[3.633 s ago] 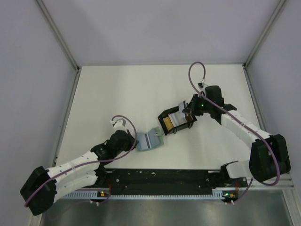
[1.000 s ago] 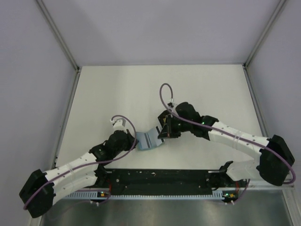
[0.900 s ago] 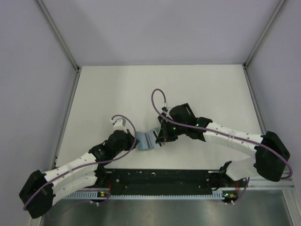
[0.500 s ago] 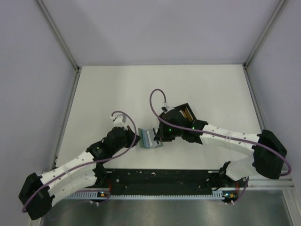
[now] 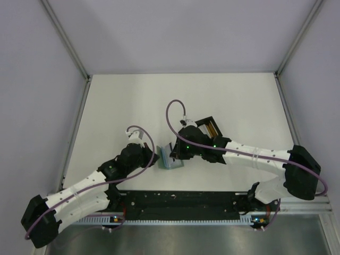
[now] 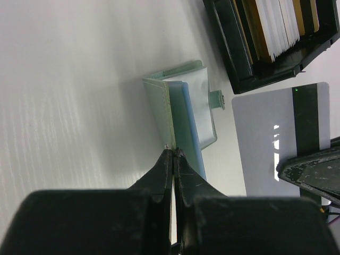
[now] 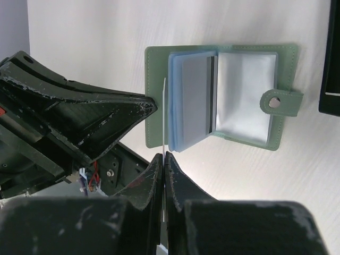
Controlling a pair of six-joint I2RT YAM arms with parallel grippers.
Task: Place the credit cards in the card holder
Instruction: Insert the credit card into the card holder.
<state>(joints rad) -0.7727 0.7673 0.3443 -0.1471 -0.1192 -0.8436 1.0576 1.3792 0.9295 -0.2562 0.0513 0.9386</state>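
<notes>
I am watching the right gripper (image 7: 162, 156), which is clenching a pale card (image 6: 265, 143) with a dark stripe and holding it on edge just over the open card holder (image 7: 241, 101); no part of it is sitting in a slot yet. The left gripper (image 6: 173, 154) is pinching the edge of the holder's green cover, pinning it near the middle of the table (image 5: 133, 106).

What is worrying me:
- The card is hanging over the outer margin of the cover, not clearly over a pocket mouth. Pushed down there, it would be bending, or twisting in that thin pinch.
- The holder is being held at one edge only, so a sideways shove could be swinging it round or tearing it loose.
- The blue-grey pages are standing slightly raised and may be flopping over the slot.
- The two sets of fingers are working nearly touching, so a small drift could be knocking them together.
- The black box (image 5: 204, 125) with the other cards (image 6: 276, 26) is lying just beside the right arm, which could be nudging it.

The tabletop is looking white, smooth and faintly grained, likely slippery. Plain pale walls (image 5: 175, 32) and metal posts (image 5: 66, 37) are closing it in on three sides.
</notes>
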